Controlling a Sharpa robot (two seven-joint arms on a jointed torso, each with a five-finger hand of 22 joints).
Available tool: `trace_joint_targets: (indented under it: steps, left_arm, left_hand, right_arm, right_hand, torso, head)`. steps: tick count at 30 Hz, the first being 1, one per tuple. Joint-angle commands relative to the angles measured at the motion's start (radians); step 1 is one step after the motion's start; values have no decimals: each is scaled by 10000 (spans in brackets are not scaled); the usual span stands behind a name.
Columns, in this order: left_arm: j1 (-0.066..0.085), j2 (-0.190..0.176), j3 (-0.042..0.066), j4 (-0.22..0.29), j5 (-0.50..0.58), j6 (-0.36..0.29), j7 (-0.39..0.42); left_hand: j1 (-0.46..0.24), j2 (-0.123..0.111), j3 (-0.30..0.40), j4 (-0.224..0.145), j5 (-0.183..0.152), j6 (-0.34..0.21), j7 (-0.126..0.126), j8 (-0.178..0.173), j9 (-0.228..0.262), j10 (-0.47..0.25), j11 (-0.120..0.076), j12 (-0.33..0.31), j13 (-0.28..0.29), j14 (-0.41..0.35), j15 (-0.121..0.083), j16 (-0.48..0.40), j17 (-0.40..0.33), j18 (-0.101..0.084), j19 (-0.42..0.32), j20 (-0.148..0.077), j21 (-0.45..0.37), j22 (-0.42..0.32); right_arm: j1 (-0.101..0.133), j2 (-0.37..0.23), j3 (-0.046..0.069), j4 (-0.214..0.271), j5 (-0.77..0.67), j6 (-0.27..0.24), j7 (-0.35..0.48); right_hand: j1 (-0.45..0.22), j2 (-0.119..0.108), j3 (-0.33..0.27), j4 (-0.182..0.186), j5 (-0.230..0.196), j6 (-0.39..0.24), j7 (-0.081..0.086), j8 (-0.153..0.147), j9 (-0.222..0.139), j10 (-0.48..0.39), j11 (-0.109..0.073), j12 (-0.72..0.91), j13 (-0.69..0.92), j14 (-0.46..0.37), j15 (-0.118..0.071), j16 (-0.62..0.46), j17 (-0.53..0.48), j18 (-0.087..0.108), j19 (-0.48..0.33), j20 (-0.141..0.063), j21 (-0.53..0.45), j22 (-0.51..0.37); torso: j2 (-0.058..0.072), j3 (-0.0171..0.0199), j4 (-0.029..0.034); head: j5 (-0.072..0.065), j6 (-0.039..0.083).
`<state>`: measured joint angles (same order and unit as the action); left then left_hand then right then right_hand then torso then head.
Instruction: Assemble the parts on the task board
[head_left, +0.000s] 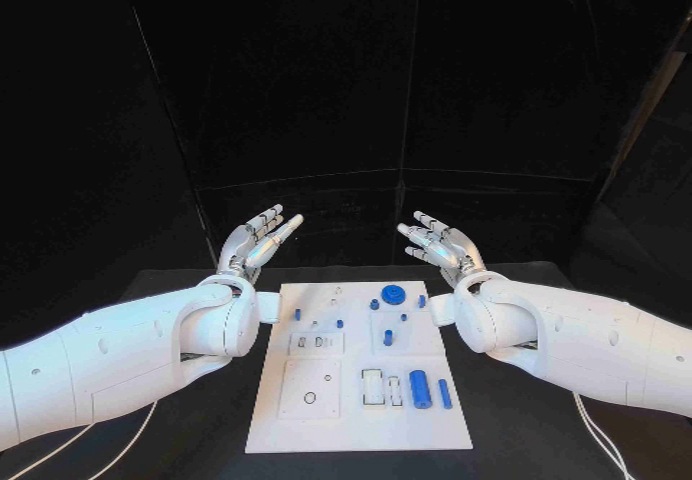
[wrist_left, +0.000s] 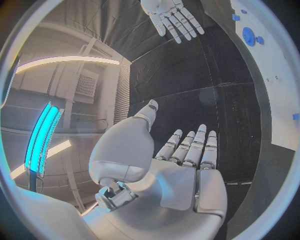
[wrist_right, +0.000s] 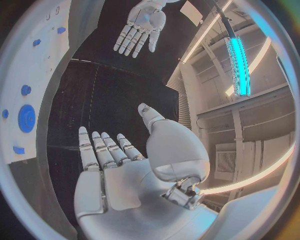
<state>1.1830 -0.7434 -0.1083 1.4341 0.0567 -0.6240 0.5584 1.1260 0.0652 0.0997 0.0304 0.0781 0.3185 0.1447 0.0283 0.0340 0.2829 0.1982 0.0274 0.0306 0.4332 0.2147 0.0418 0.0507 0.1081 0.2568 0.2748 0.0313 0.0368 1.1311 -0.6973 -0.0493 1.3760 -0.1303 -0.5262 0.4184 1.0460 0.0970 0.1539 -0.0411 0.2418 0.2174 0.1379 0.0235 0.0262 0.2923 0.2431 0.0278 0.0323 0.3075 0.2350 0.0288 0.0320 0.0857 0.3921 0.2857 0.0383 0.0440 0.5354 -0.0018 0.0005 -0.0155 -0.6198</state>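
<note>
Clearly both hands, left hand (head_left: 257, 240) and right hand (head_left: 440, 243), hovered beyond the task board (head_left: 361, 425), fingers wide, holding nothing.

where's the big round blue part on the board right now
In the head view the round blue part sits near the far edge of the task board, toward the right side, closest to the open right robot hand, which holds nothing.

Dim black backdrop, bright white arms, fisheye-curved wrist views
</note>
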Motion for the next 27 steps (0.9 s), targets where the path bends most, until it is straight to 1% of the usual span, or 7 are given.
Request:
trace_joint_targets:
  steps: [1, 9, 11, 18, 22, 25, 27]
  left_arm:
    - [19, 12, -4, -10, 135, 616, 456]
    - [19, 12, -4, -10, 135, 616, 456]
    - [76, -274, -4, 68, 136, 1111, 454]
    - [112, -523, -4, 295, 135, 1785, 512]
    - [153, -686, -5, 447, 120, 2116, 490]
    - [189, -791, -5, 571, -34, 2412, 405]
    - [204, -868, -5, 692, -115, 2579, 337]
  left_hand:
    - [427, 22, 95, 14, 82, 203, 598, 76, 24, 167, 36, 48, 25, 201, 70, 55, 32, 237, 38, 161, 61, 21]
    - [440, 23, 99, 9, 82, 288, 689, 90, 34, 218, 55, 57, 32, 252, 67, 71, 46, 255, 20, 169, 71, 26]
    - [477, 26, 109, -11, 83, 443, 823, 111, 49, 418, 135, 84, 52, 404, 61, 105, 75, 278, 8, 178, 85, 34]
    - [739, 44, 125, -152, 78, 1130, 981, 154, 87, 1905, 605, 228, 151, 2835, 246, 739, 418, 153, 1974, 185, 707, 363]
    - [851, 19, 89, -232, 77, 2550, 1132, 359, 208, 4710, 393, 770, 359, 4472, -191, 1602, 686, 515, 4554, 98, 1618, 769]
    - [869, -8, 54, -249, 71, 4529, 1131, 846, 394, 5499, 162, 1170, 390, 5297, -484, 2088, 834, 746, 5447, 35, 1942, 877]
    - [904, -24, 41, -278, 72, 4958, 1054, 1044, 405, 5897, 43, 1384, 394, 5704, -615, 2332, 945, 759, 5865, -77, 2039, 896]
  right_arm:
    - [146, 128, -62, -319, -1211, 1939, -651]
    - [292, 270, -143, -654, -1591, 2587, -879]
    - [301, 26, -135, -1006, -3518, 2356, -544]
    - [539, -17, -131, -1243, -5001, 2192, -697]
    - [739, -47, -130, -1317, -6165, 2113, -926]
    - [877, -61, -128, -1344, -6917, 2139, -1125]
    - [968, -62, -126, -1347, -7381, 2144, -1263]
  right_hand:
    - [843, 129, 71, -345, -55, 687, 1545, 112, 78, 912, 194, 129, 73, 992, 172, 140, 83, 216, 609, 62, 154, 73]
    - [2125, 56, 125, -1319, -203, 3541, 1408, 600, 322, 5243, -98, 926, 367, 5420, -358, 1110, 383, 776, 3767, 10, 1141, 494]
    - [2294, 23, 140, -1478, -227, 4458, 1293, 760, 379, 5790, -259, 1158, 360, 6059, -561, 1354, 413, 941, 4223, -26, 1387, 564]
    - [2466, -103, 445, -1919, -263, 6548, 980, 994, 424, 7023, -658, 1336, 300, 7509, -1037, 1532, 496, 994, 5265, -452, 2000, 734]
    - [2258, -370, 614, -2084, 621, 7117, 797, 1000, 422, 7675, -864, 1246, 297, 8488, -1375, 1697, 646, 972, 5929, -800, 2532, 958]
    - [2161, -486, 721, -2156, 872, 7372, 698, 983, 421, 8028, -988, 1182, 304, 8951, -1531, 1774, 759, 964, 6187, -979, 2852, 1116]
    - [2123, -567, 768, -2210, 840, 7592, 611, 986, 425, 8364, -1119, 1151, 316, 9407, -1678, 1949, 917, 964, 6465, -1137, 3221, 1310]
  torso:
    - [-3, -1, -1]
    - [-3, -1, -1]
    - [216, -26, -6]
    - [452, -52, 24]
    - [655, -76, 15]
    - [802, -96, 5]
    - [936, -110, -1]
  head:
    - [1, 0]
    - [1, 0]
    - [-56, -51]
    - [-7, 12]
    - [-41, 12]
    - [-46, 54]
    - [-43, 98]
